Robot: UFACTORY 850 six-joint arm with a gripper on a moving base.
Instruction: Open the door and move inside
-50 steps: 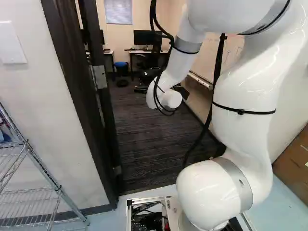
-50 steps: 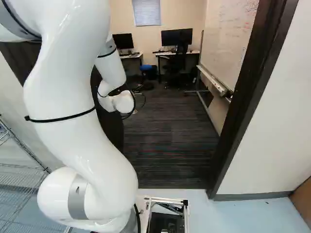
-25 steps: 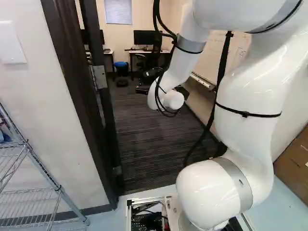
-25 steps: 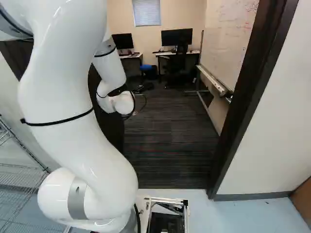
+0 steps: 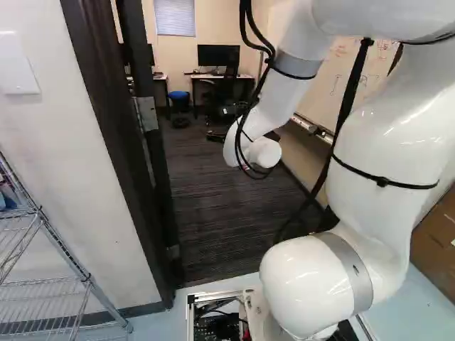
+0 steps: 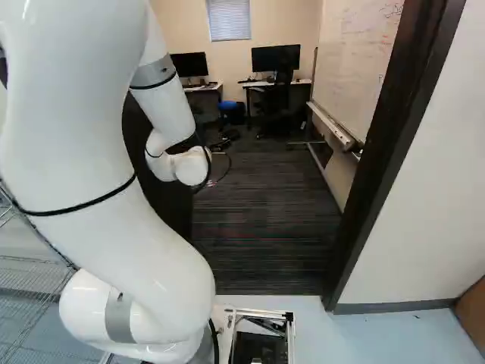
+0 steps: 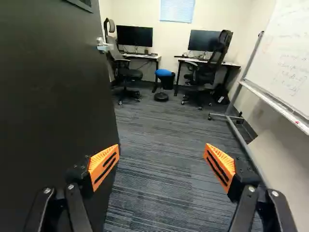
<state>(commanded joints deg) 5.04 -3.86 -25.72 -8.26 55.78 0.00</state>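
Leaning back toward the cameras, the arm (image 5: 384, 149) has shifted against its lowest joint, while the base has not moved before the door frame (image 6: 386, 144). The door (image 7: 53, 101) stands swung inward beside the gripper (image 7: 161, 157), whose fingers are spread with nothing between them, well short of the handle (image 7: 104, 47). Opening looks done; tucking the arm clear should precede driving through.

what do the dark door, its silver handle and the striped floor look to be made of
The dark door looks like painted wood or metal; its smooth, matt face fits either. Its silver lever handle is probably metal, given its bright shine. The dark grey striped floor looks like carpet, matt with fine woven-looking lines.
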